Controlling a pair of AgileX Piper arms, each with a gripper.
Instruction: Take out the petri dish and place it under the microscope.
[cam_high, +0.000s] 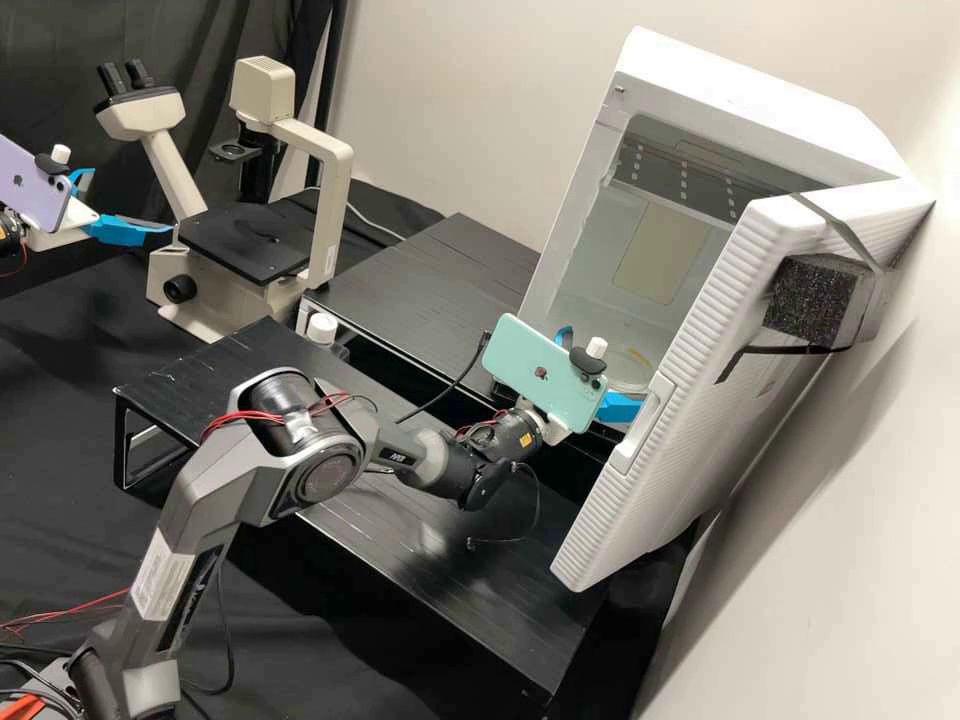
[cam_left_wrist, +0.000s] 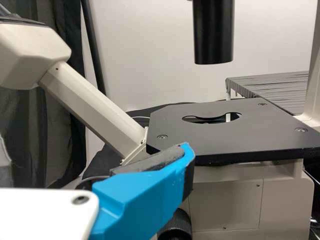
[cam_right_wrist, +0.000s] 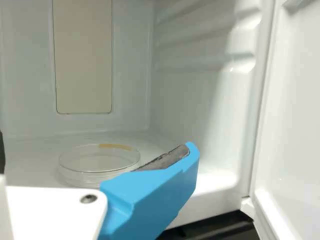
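Right tool, the white gripper with bright blue fingers (cam_high: 604, 365), is open, at the mouth of the white box-shaped cabinet (cam_high: 750, 95). Left tool, same type (cam_high: 130, 200), also open, is beside the beige microscope with black eyepieces (cam_high: 325, 205), nothing between its fingers.

Around: ribbed white cabinet door (cam_high: 690, 350) swung open, standing close beside the right tool; in the high view its edge partly covers one blue finger. Dark foam block (cam_high: 812, 298) strapped on the door's outer side. Cabinet side walls and white front sill (cam_right_wrist: 215, 186) bound the space by the right tool. Mint-green phone (cam_high: 540, 372) mounted over the right tool, purple phone (cam_high: 32, 185) over the left. Low black slatted platform (cam_high: 235, 375) between the front arm and the microscope; another black slatted platform (cam_high: 450, 265) behind it, toward the cabinet. Microscope's flat black stage (cam_left_wrist: 215, 135) has a rounded cut-out, thick black cylinder (cam_left_wrist: 213, 32) above it.

Task item: clear round petri dish with a yellowish strip on its rim (cam_right_wrist: 100, 162), lying flat on the cabinet floor, ahead of the right tool, near the fingertips. Probably not touching, though the finger overlaps that side of the view.
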